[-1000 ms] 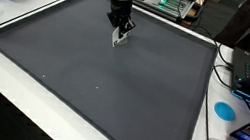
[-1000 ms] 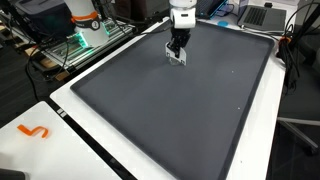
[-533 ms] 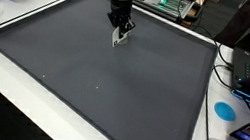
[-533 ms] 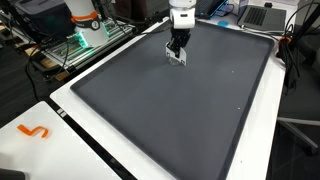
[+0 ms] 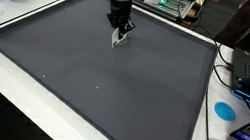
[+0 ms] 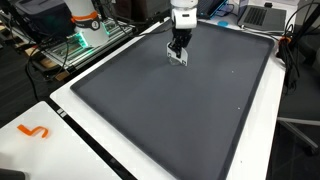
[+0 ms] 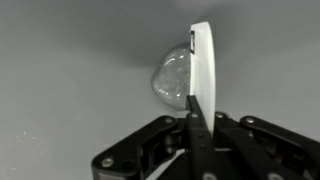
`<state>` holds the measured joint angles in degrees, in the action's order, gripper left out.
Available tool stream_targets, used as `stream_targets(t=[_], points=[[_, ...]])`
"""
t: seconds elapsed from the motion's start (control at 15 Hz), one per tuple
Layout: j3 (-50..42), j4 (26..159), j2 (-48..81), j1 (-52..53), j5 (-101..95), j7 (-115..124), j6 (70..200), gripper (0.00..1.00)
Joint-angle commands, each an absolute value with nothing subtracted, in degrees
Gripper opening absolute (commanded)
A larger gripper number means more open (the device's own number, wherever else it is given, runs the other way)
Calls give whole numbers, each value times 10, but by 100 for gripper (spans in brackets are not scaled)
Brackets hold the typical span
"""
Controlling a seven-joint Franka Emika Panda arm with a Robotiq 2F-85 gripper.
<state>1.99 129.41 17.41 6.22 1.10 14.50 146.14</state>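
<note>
The gripper point(image 7: 196, 108) pinches a small white scraper point(image 7: 172, 80) by its upper end. It looks light and slippery. The upper end is the best place to hold.

I log: scraper, flat, smooth, white; lump on the mat, clear, glossy; mat point(image 5: 112, 88), dark grey, matt; gripper point(image 7: 193, 108), matt black plastic.

"Where's the hand point(image 5: 120, 34)?"
"Over the far part of the dark grey mat point(image 5: 93, 80), which lies on the white table point(image 5: 21, 89). The flat white scraper point(image 7: 175, 78) hangs between its fingers, close above the mat."
"Off the mat?"
"A blue round disc point(image 5: 224, 110) lies on the table beside one mat edge, and an orange S-shaped piece point(image 6: 33, 131) lies near a table corner."
</note>
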Motion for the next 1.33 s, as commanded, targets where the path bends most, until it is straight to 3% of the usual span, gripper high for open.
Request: stream_targets(t=[0.0,1.27], points=[[14,1257,243,69,-1,152,1487,1],[9,1159,302,75,-8,157,1475,1]])
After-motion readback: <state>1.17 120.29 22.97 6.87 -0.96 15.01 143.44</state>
